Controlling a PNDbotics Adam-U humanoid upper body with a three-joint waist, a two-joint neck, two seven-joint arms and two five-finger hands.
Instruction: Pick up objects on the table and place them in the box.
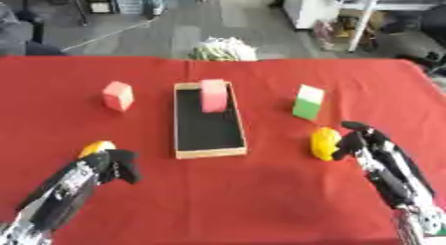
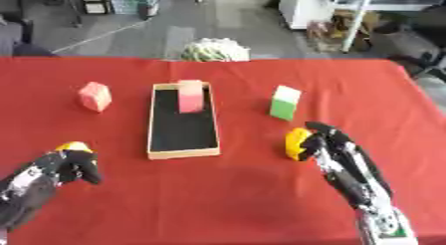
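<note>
While my right hand (image 1: 362, 142) hovers still above the yellow object (image 1: 325, 143), left hand (image 1: 118, 164) fingers curl beside an orange object (image 1: 96, 148), box (image 1: 209, 150) between.

Both arms are black with silver joints, ending in dark-fingered hands (left hand (image 1: 118, 165), right hand (image 1: 362, 139)).
</note>
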